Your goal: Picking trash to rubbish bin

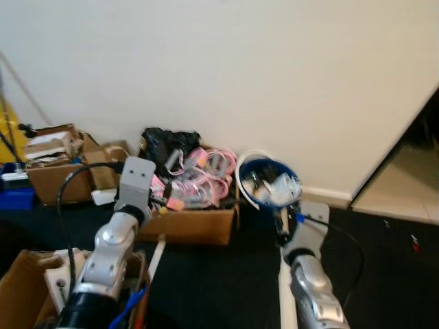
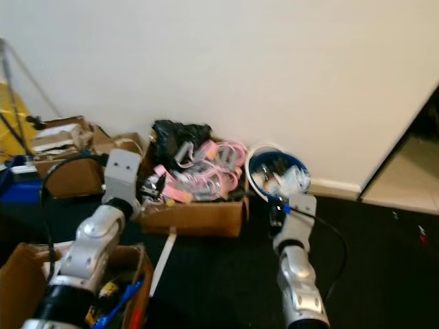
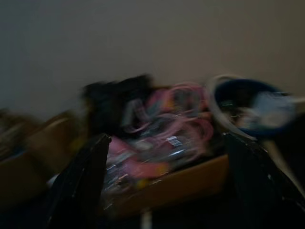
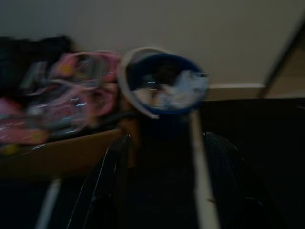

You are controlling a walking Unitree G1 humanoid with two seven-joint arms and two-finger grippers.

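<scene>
A blue rubbish bin [image 1: 271, 162] stands on the dark floor against the white wall, with white crumpled trash [image 1: 280, 186] inside and a white band round its rim. My right gripper [image 4: 167, 138] is open and empty. It is low in front of the bin [image 4: 164, 117], with a white strip [image 4: 200, 181] on the floor between its fingers. My left gripper [image 3: 166, 138] is open and empty too, aimed at a cardboard box [image 1: 195, 225] heaped with pink cords, some in clear plastic [image 1: 206, 175].
A black bag [image 1: 168, 142] sits at the back of the box. More cardboard boxes [image 1: 58, 171] stand at the left, and one [image 1: 20, 288] is near my left arm. White strips [image 1: 156, 257] lie on the floor. A doorway opens at the right.
</scene>
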